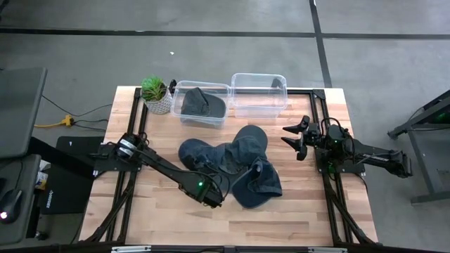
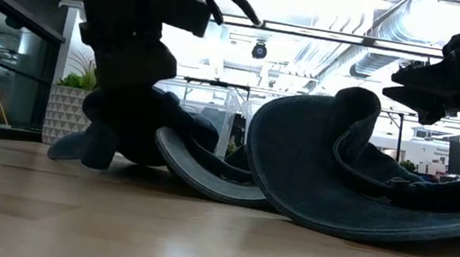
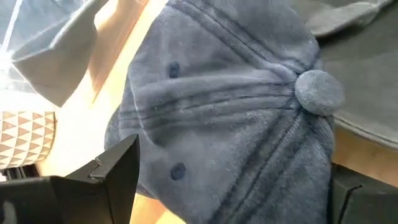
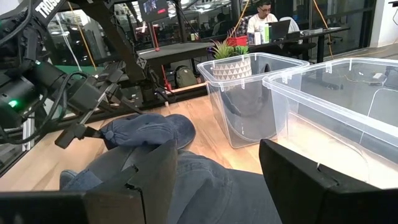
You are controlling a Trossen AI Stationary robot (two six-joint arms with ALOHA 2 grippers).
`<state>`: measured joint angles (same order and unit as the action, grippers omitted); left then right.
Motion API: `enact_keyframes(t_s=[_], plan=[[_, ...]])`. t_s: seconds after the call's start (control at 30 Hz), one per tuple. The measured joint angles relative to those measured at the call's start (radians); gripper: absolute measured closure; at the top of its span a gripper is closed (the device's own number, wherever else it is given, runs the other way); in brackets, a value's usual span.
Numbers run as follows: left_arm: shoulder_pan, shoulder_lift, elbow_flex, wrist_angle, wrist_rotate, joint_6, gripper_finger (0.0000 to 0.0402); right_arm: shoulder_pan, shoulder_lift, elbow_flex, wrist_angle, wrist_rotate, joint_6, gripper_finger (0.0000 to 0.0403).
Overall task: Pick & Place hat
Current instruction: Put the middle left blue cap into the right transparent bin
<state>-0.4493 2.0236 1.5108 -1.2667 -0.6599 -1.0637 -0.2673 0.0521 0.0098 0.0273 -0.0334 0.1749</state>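
Three blue-grey hats lie crumpled together mid-table: a cap (image 1: 191, 151) on the left, one (image 1: 247, 143) farther back and one (image 1: 259, 181) nearer. My left gripper (image 1: 199, 169) slants down over the left cap and is open. In its wrist view the left gripper (image 3: 236, 162) has a finger on either side of the cap's crown (image 3: 236, 106), near the top button (image 3: 318, 92). Another dark hat (image 1: 200, 104) lies inside the left clear bin (image 1: 204, 85). My right gripper (image 1: 299, 138) hovers open and level at the table's right side. My left gripper comes at the cap's crown slanting down from the near side, its open fingers (image 3: 115, 171) standing at either side of the cloth. I cannot tell whether they touch it. The cap rests on the table.
A second clear bin (image 1: 259, 76) stands beside the first at the far edge. A potted plant (image 1: 156, 93) sits at the far left corner. Bare wood shows along the near edge (image 1: 232, 228). In the right wrist view a person (image 4: 261, 15) sits at a desk beyond the table.
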Motion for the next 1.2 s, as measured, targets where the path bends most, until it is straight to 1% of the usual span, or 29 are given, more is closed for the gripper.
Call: enact_keyframes(t_s=[0.47, 0.77, 0.97, 1.07, 1.2], plan=[[0.033, 0.000, 0.000, 0.018, 0.044, 0.016, 0.0099, 0.000, 0.000, 0.000, 0.000, 0.000, 0.000, 0.0181], [0.103, 0.000, 0.000, 0.016, 0.040, 0.020, 0.0099, 0.000, 0.000, 0.000, 0.000, 0.000, 0.000, 0.0181], [0.118, 0.000, 0.000, 0.010, 0.054, 0.039, 0.0102, 0.000, 0.000, 0.000, -0.001, 0.000, 0.000, 0.0181], [0.118, 0.000, 0.000, 0.010, 0.065, 0.039, 0.0122, 0.000, 0.000, 0.000, -0.001, 0.000, 0.000, 0.0181], [0.118, 0.000, 0.000, 0.010, 0.079, 0.040, 0.0179, 0.000, 0.000, 0.000, -0.001, 0.000, 0.000, 0.0181]])
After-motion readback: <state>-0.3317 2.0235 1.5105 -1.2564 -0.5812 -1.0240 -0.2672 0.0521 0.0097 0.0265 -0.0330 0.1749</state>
